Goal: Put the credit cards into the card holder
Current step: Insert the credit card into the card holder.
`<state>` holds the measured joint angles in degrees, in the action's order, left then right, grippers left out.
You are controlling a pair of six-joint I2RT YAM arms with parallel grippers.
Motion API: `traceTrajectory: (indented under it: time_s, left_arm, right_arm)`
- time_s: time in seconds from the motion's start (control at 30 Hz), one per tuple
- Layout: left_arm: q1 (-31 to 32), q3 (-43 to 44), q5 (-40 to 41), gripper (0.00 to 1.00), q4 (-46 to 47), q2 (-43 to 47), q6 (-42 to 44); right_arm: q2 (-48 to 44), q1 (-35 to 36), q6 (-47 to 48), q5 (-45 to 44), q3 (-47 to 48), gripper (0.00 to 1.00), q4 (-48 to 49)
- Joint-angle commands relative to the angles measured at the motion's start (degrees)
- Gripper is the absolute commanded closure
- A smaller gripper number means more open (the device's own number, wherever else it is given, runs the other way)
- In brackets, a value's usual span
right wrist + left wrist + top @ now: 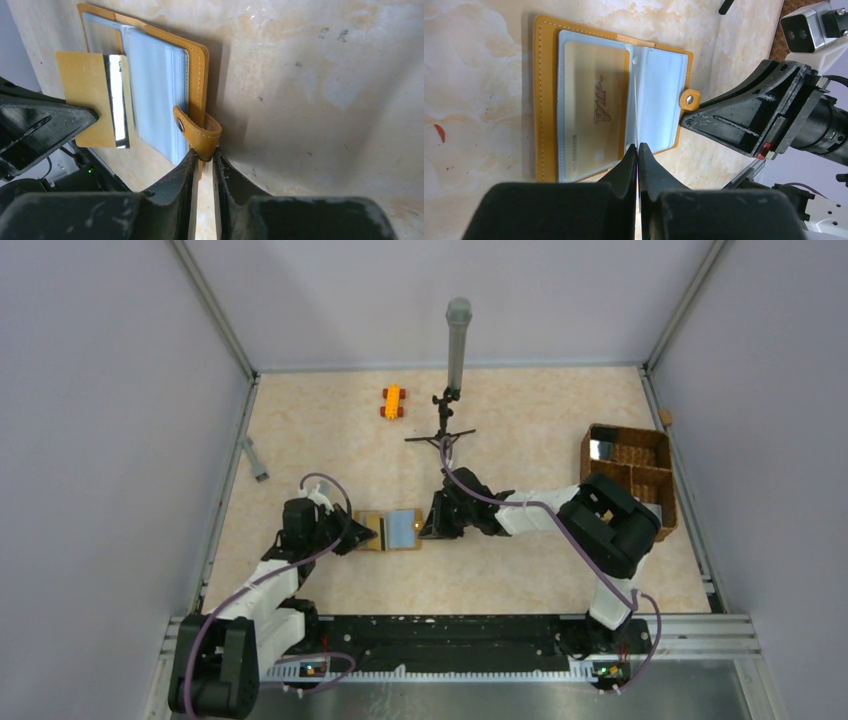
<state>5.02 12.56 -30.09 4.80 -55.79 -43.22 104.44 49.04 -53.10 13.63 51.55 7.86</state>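
Note:
The mustard-orange card holder (405, 530) lies open on the table between both arms, its clear sleeves facing up (544, 100) (197, 60). My left gripper (352, 537) (638, 146) is shut on a gold credit card (82, 95) with a silver stripe. It holds the card on edge over the holder's middle fold. A gold card face marked VIP (596, 107) shows in the left sleeve. My right gripper (432, 525) (202, 156) sits at the holder's right edge. Its fingertips pinch the snap strap (200, 132) from both sides.
An orange toy car (393, 401) sits at the back. Behind the holder stands a black stand with a grey tube (455, 350). A brown wicker basket (630, 465) is at the right edge, beside the right arm. A small grey piece (253, 458) lies by the left wall.

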Motion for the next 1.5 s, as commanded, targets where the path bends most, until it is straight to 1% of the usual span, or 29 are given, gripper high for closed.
traceTrajectory:
  time_s: [0.0, 0.03, 0.07, 0.27, 0.47, 0.9, 1.2, 1.47]
  left_arm:
    - [-0.6, -1.0, -2.1, 1.00, 4.4, -0.6, 0.0]
    - [-0.7, -1.0, -2.6, 1.00, 4.9, -0.7, -0.1]
    - [-0.8, -1.2, -3.1, 1.00, 5.5, -0.7, -0.3]
    - [-0.9, -1.7, -5.4, 1.00, 9.5, -1.0, -0.3]
    - [-1.0, -2.0, -6.6, 1.00, 13.1, -4.5, -0.3]
    - [-1.1, -2.0, -3.0, 1.00, 13.6, -7.3, 0.5]
    - [-1.1, -2.6, -4.5, 1.00, 17.9, -11.3, -1.3]
    - [-1.1, -3.6, -3.6, 1.00, 21.6, -14.2, -3.1]
  right_arm:
    - [1.0, 0.7, -0.2, -2.8, 0.5, 0.92, -0.6]
    - [1.1, 0.8, 0.0, -3.4, 0.8, 0.98, -1.4]
    - [1.3, 0.7, 0.2, -4.1, 1.2, 1.00, -2.4]
    - [1.1, 0.7, 2.0, -8.2, 2.7, 1.00, -7.3]
    - [1.2, 0.7, 2.5, -8.5, 3.3, 1.00, -7.7]
    - [0.9, 0.8, 2.9, -9.4, 3.7, 1.00, -10.0]
    - [0.9, 0.7, 3.1, -9.8, 4.1, 1.00, -10.8]
    - [0.9, 0.9, 3.0, -9.8, 4.3, 1.00, -10.9]
